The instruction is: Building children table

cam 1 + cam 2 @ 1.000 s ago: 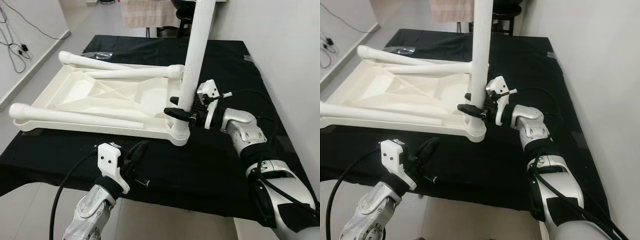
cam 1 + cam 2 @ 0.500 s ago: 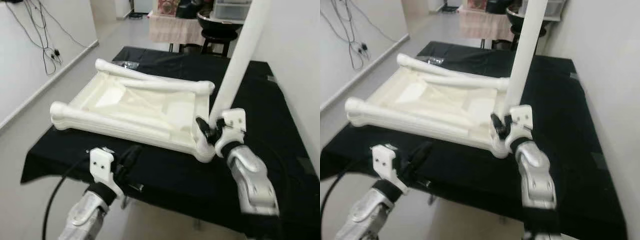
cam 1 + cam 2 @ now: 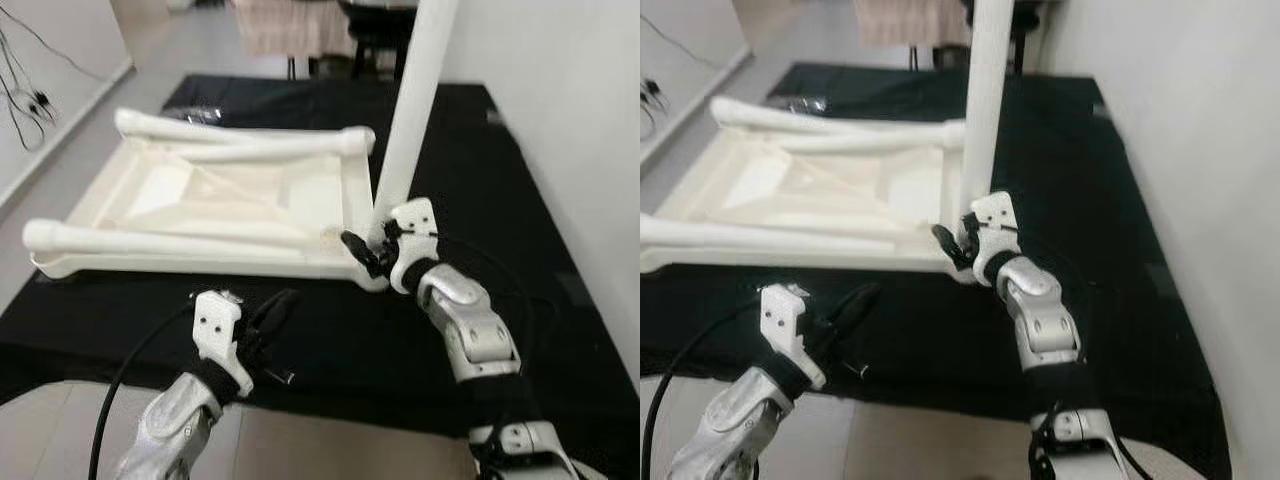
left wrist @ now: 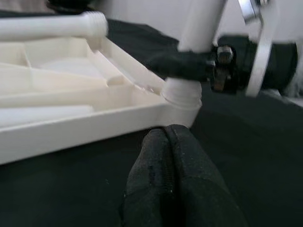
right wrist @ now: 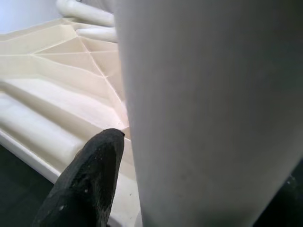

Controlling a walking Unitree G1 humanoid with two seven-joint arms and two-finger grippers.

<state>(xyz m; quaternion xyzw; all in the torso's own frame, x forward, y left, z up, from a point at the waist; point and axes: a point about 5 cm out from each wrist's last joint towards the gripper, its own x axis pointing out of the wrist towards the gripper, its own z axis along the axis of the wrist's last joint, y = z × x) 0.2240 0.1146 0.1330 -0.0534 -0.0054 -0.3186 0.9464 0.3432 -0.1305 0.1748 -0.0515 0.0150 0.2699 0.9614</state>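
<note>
The white table top (image 3: 200,190) lies upside down on the black-covered table (image 3: 480,170). Three white legs lie along it, two at the far edge (image 3: 240,140) and one at the near edge (image 3: 150,240). A fourth leg (image 3: 410,110) stands upright in the near right corner socket (image 4: 182,94). My right gripper (image 3: 375,245) is shut on this upright leg just above the socket; the leg (image 5: 203,113) looms close beside one finger (image 5: 85,184). My left gripper (image 3: 283,300) hovers at the table's front edge, short of the corner, its fingers (image 4: 173,179) pressed together and empty.
A white wall (image 3: 580,100) runs close along the table's right side. Behind the table stand a dark stool (image 3: 370,30) and a cloth-covered stand. Cables (image 3: 30,100) hang down the wall at the left. A small clear bag (image 3: 205,113) lies at the table top's far end.
The camera has swung about. My right wrist has come round from the right of the upright leg to its near side, still gripping the base. The left gripper has hardly moved.
</note>
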